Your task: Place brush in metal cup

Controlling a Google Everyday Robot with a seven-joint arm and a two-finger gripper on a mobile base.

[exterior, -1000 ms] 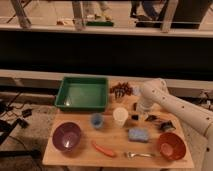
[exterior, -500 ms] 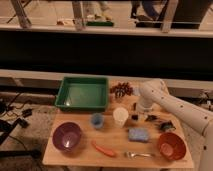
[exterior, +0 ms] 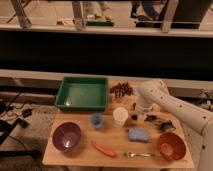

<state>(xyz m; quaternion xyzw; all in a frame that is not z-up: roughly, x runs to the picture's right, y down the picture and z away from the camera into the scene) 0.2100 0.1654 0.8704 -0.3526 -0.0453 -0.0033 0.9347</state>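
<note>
My gripper (exterior: 142, 117) hangs from the white arm (exterior: 150, 92) over the right middle of the wooden table (exterior: 80, 155), just right of a white cup (exterior: 120, 116). A slim dark stick that looks like the brush (exterior: 134, 106) shows at the gripper's left side; I cannot tell whether it is held. A small dark, greyish cup, likely the metal cup (exterior: 166, 125), stands just right of the gripper, apart from it. A blue sponge (exterior: 138, 134) lies in front of the gripper.
A green tray (exterior: 82, 93) sits at the back left. A purple bowl (exterior: 66, 136), a small blue cup (exterior: 97, 120), an orange carrot-like thing (exterior: 104, 149), a silver fork (exterior: 137, 155) and an orange-brown bowl (exterior: 171, 145) are spread along the front. A reddish-brown cluster (exterior: 122, 90) lies at the back.
</note>
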